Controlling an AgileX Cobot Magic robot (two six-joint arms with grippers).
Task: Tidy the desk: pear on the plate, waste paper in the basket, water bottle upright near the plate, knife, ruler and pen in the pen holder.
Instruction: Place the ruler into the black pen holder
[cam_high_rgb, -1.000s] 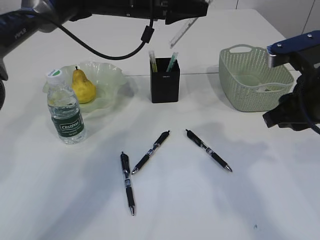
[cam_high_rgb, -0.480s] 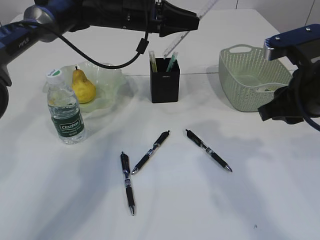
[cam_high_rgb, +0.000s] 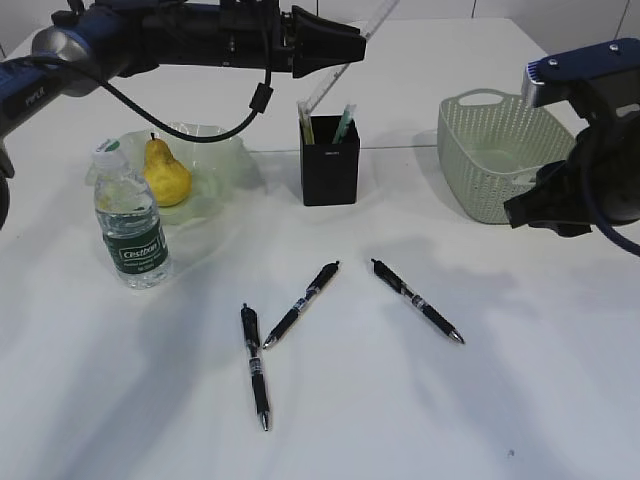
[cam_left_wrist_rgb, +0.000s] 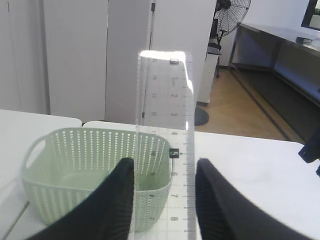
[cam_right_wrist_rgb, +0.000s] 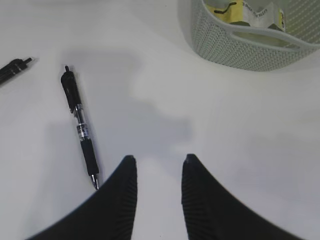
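Most of it looks done: one pear (cam_high_rgb: 167, 173) sits on the plate (cam_high_rgb: 222, 152), one water bottle (cam_high_rgb: 130, 217) stands upright just near-left of it, and the waste paper (cam_right_wrist_rgb: 243, 12) is in the basket (cam_high_rgb: 500, 180). The left gripper (cam_left_wrist_rgb: 164, 187) holds the one ruler (cam_high_rgb: 340, 62) tilted over the pen holder (cam_high_rgb: 330, 172). The right gripper (cam_right_wrist_rgb: 157, 176) is empty, jaws partly apart. Three pens (cam_high_rgb: 301, 303) lie on the desk (cam_high_rgb: 520, 370).
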